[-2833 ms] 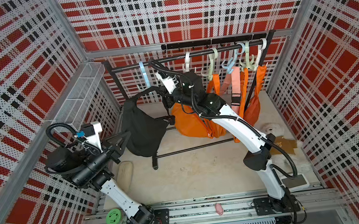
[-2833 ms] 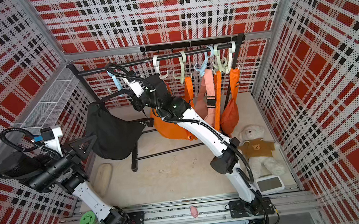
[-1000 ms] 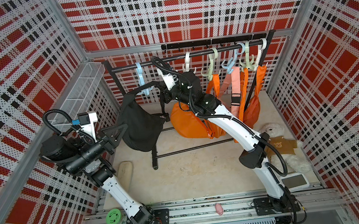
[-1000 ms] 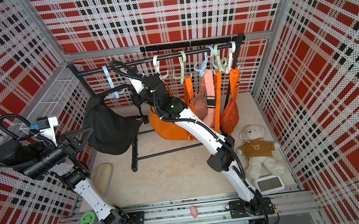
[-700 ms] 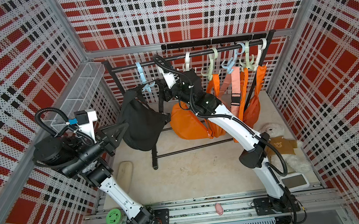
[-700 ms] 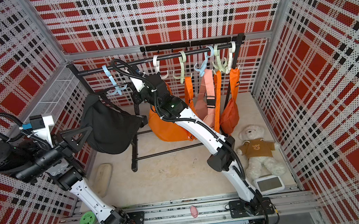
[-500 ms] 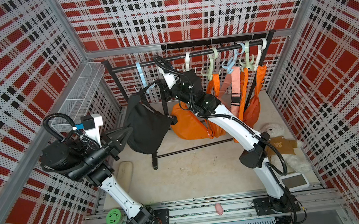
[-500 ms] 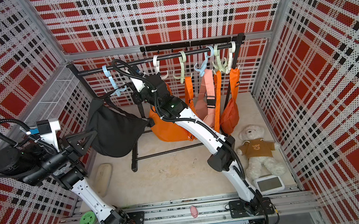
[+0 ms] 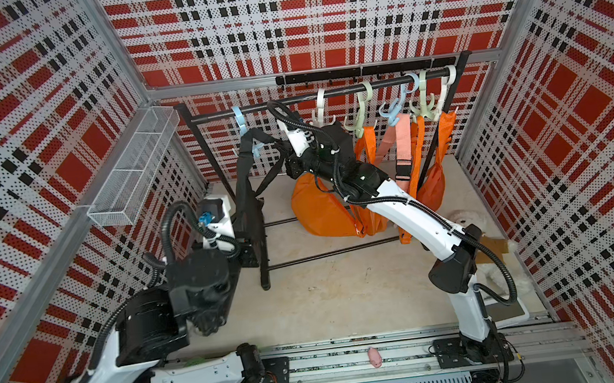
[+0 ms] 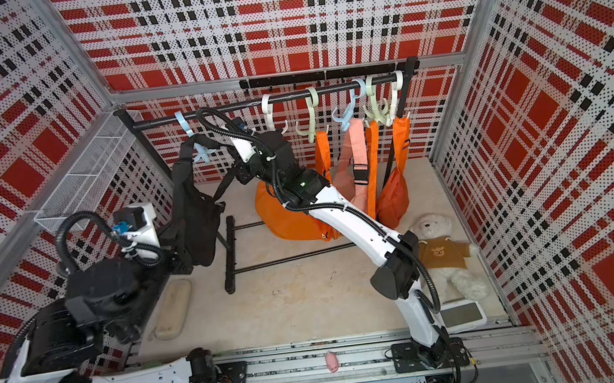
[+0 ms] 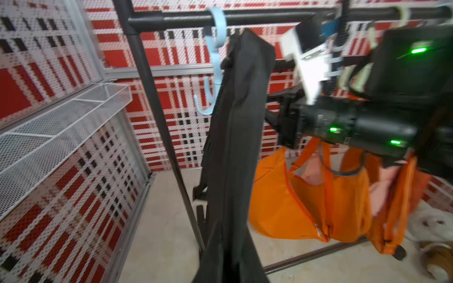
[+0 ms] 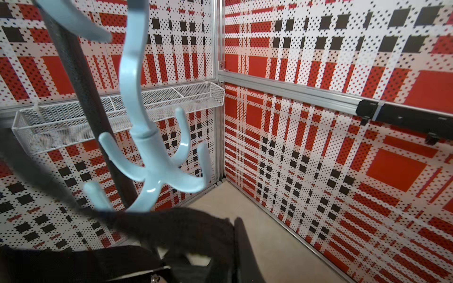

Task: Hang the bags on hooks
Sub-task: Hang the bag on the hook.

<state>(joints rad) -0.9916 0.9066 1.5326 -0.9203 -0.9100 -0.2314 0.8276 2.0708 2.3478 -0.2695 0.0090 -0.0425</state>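
Right claw (image 9: 279,150) first: it's clenched, and what it pinches is the strap (image 12: 171,223) of the black bag (image 9: 248,206), up high under the rail (image 9: 345,93). Move out from those jaws and we meet the light-blue four-prong hook (image 12: 157,159) at once. It is just beside the claw, on the side away from the orange bags (image 9: 323,210) and toward the wire basket (image 9: 135,167). That's the relation everything turns on.

In the right wrist view the strap runs across close to the prong tips, but we can't tell whether it sits inside any prong. In the left wrist view its top fold stands beside the hook's stem, higher than the tips. Our call: not seated yet.

Further out, the bag hangs long and thin, its long axis near upright. It runs from that top fold down past the left claw (image 10: 183,252), which is closed on the bag's near side. So the bag is stretched between our two arms.

The right arm is far the nearer to the hook; the left sits about as high, but further to the front. We'd judge the coming move to be the right claw's: carry the strap sideways over a prong and lower it, with the left giving slack. The danger we see is the strap sliding off a tip instead of dropping behind it.
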